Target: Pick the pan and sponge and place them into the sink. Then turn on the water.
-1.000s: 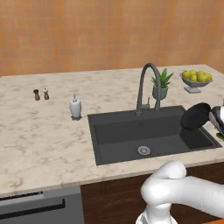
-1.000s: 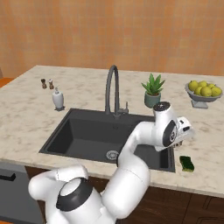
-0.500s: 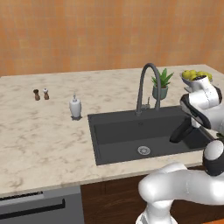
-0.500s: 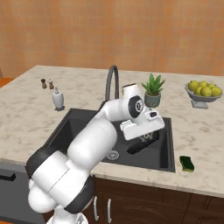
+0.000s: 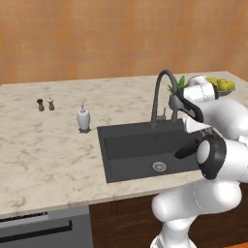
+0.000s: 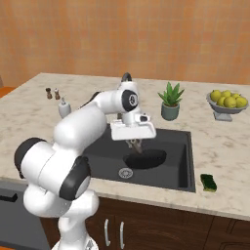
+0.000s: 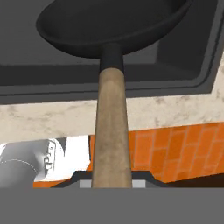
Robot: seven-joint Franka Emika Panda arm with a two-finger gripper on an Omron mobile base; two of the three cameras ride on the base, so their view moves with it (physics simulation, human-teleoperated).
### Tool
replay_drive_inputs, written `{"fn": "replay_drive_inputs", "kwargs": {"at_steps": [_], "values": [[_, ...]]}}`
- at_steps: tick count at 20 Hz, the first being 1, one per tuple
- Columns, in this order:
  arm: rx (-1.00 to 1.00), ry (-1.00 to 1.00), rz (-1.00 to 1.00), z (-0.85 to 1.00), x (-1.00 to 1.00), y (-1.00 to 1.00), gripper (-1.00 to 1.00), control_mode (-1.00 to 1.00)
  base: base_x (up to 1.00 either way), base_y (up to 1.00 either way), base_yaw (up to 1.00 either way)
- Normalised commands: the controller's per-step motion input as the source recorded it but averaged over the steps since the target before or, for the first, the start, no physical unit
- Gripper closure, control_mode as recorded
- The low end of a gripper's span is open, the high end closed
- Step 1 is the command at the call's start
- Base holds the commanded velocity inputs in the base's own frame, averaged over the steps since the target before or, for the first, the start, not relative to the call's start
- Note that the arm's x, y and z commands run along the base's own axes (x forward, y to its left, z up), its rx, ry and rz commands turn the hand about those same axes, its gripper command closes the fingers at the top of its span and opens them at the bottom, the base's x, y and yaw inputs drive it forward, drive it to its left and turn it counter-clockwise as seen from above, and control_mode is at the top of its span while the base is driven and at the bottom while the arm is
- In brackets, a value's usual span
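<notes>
Currently the fingers [image 6: 135, 145] stay out of it, clenched on the frying pan's [image 6: 145, 159] wooden handle with the pan low over the sink [image 6: 173, 173] basin, so next comes lowering, releasing, then fetching the sponge [image 6: 210, 182] on the counter [image 6: 219, 146].

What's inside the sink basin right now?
Over the dark-grey rectangular sink, the small black frying pan hangs by its wooden handle in the gripper. The round metal drain shows; the floor beneath the pan is hidden.

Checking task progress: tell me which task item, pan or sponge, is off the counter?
The pan, black with a wooden handle, held by the claw over the sink; the green sponge lies on the counter.
</notes>
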Motion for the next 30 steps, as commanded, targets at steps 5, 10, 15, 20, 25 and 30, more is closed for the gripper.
{"fn": "replay_drive_inputs", "kwargs": {"at_steps": [5,10,15,20,25,30], "values": [[-0.06,-0.23,-0.45,0.00,0.00,1.00,1.00,-1.00,0.00,0.00,0.00],[-0.22,-0.47,-0.42,-0.01,0.00,1.00,1.00,-1.00,0.00,0.00,0.00],[-0.13,-0.35,-0.43,-0.13,0.00,1.00,1.00,-1.00,0.00,0.00,0.00],[-0.13,-0.21,-0.46,-0.17,0.04,1.00,1.00,-1.00,0.00,0.00,0.00],[-0.23,-0.20,-0.34,-0.47,0.35,0.72,1.00,-1.00,0.00,0.00,0.00],[-0.05,0.00,-0.20,-0.84,0.40,0.15,1.00,-1.00,0.00,0.00,0.00]]}}
